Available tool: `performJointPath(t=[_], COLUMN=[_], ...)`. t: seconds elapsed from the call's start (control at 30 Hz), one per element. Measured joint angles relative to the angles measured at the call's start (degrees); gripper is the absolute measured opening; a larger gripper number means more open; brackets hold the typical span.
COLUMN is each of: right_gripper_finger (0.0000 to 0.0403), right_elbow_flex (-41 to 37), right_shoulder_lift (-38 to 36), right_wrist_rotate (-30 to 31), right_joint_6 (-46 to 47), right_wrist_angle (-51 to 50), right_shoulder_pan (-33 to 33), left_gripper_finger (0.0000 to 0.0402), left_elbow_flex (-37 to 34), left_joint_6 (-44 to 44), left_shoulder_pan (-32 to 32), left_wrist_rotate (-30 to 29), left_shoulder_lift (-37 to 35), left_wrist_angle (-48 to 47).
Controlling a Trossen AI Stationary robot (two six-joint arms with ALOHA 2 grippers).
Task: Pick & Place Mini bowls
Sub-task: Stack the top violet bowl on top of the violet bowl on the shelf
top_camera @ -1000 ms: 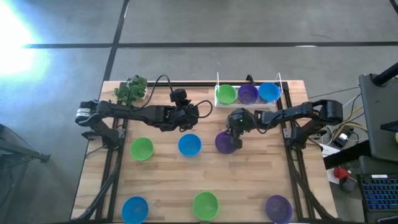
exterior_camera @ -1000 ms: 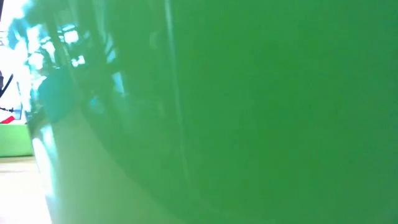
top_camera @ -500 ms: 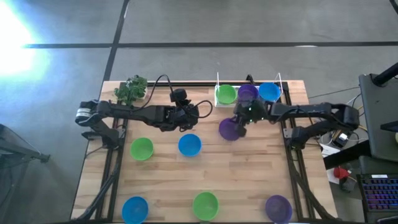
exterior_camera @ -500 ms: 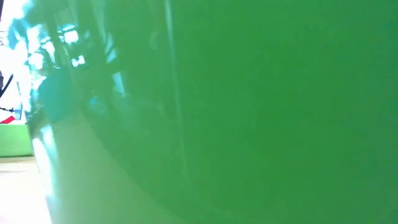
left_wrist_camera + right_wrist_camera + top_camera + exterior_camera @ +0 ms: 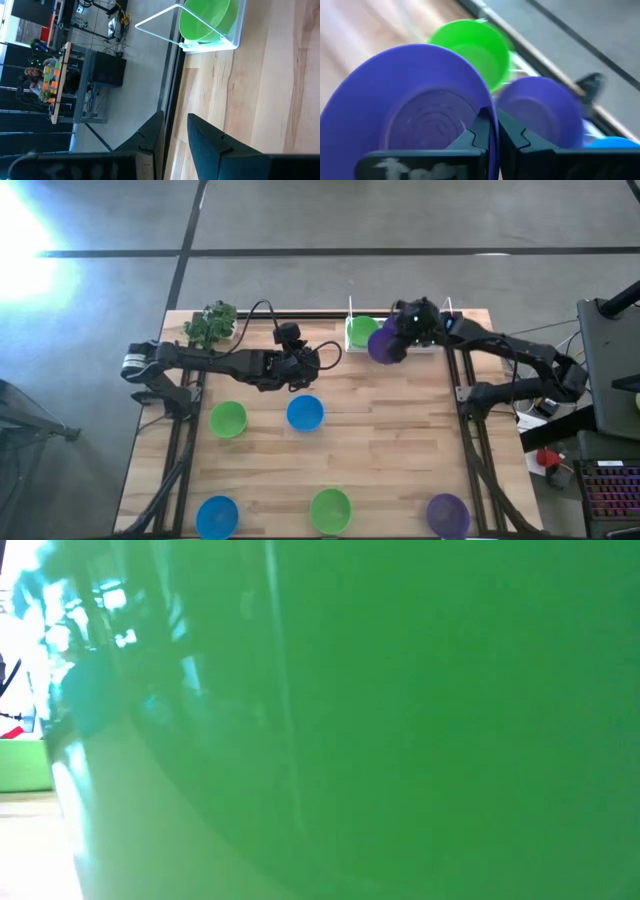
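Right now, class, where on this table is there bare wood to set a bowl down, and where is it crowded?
Free: the wood between the middle-row blue plastic bowl and the table's right edge, and the strip between that row and the near-edge green bowl. Crowded: the clear tray at the far edge, where the right claw holds a purple bowl.

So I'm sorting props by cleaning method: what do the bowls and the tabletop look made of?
The purple bowl pinched by the right end effector looks like thin, smooth plastic, with a solid colour, a soft sheen and moulded rings inside. The tabletop looks like pale wood with visible grain, probably sealed.
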Motion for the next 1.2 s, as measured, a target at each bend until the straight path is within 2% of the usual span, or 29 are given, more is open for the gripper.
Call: performJointPath(t=[0.27, 0.43, 0.6, 0.93, 1.2], right_gripper_finger=[0.0011, 0.0011, 0.0011, 0.0011, 0.0011], right_elbow_flex=[0.4, 0.0, -1.9, -4.2, -7.0], right_shoulder_lift=[0.1, 0.1, 0.1, 0.1, 0.1], right_wrist_rotate=[2.1, 4.3, 4.2, 4.6, 4.6], right_joint_6=[-2.7, -2.5, -2.6, -0.3, 0.9], right_wrist_angle=[-0.7, 1.9, 6.5, 7.7, 12.6], right_shoulder_pan=[-9.7, -13.5, -13.9, -14.6, -14.8], left_gripper_finger=[0.0085, 0.0085, 0.0085, 0.0085, 0.0085], left_elbow_flex=[0.0, 0.0, 0.0, 0.0, 0.0], left_joint_6=[0.0, 0.0, 0.0, 0.4, 1.3], left_shoulder_pan=[0.0, 0.0, 0.0, 0.0, 0.0], left_wrist_rotate=[0.0, 0.0, 0.0, 0.0, 0.0], left_shoulder_lift=[0.0, 0.0, 0.0, 0.0, 0.0], left_wrist_angle=[0.0, 0.0, 0.0, 0.0, 0.0])
